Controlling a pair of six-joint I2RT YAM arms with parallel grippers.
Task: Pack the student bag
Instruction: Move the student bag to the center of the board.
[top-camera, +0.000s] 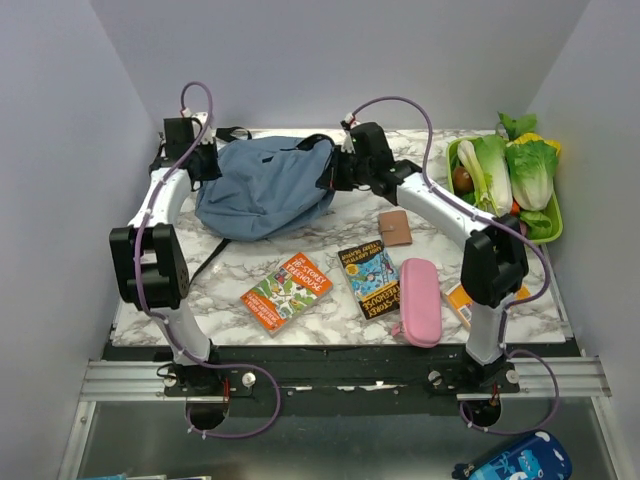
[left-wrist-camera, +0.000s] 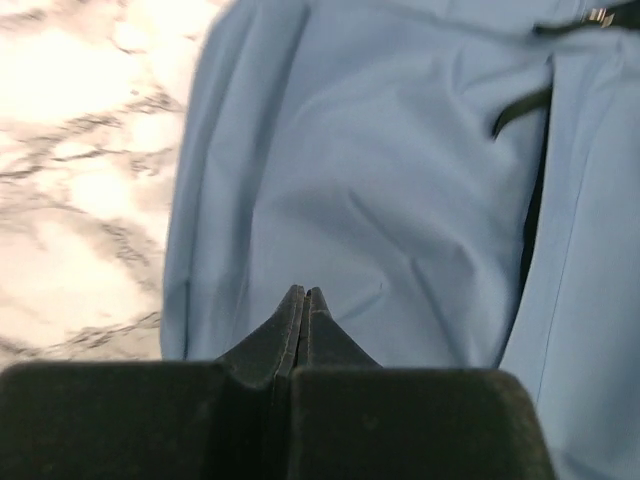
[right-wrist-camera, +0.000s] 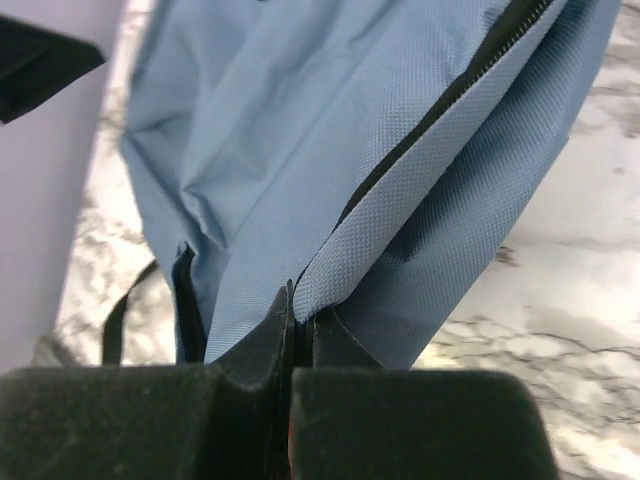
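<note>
The student bag (top-camera: 265, 185), soft dusty-blue with black straps, lies at the back of the marble table. My left gripper (top-camera: 212, 165) is at its left side. In the left wrist view that gripper (left-wrist-camera: 303, 292) is shut, tips pressed together against the bag's fabric (left-wrist-camera: 380, 180), with no fold showing between them. My right gripper (top-camera: 333, 172) is at the bag's right end. There the right gripper (right-wrist-camera: 303, 300) is shut on a fold of the blue bag (right-wrist-camera: 270, 130), at the edge beside the black zipper (right-wrist-camera: 440, 100).
Two picture books (top-camera: 286, 291) (top-camera: 369, 279) lie in front of the bag. A pink pencil case (top-camera: 420, 300) and a small brown wallet (top-camera: 395, 228) are on the right. A green tray (top-camera: 556, 225) of vegetables stands at the back right. A bright blue pouch (top-camera: 515, 462) lies below the table's near edge.
</note>
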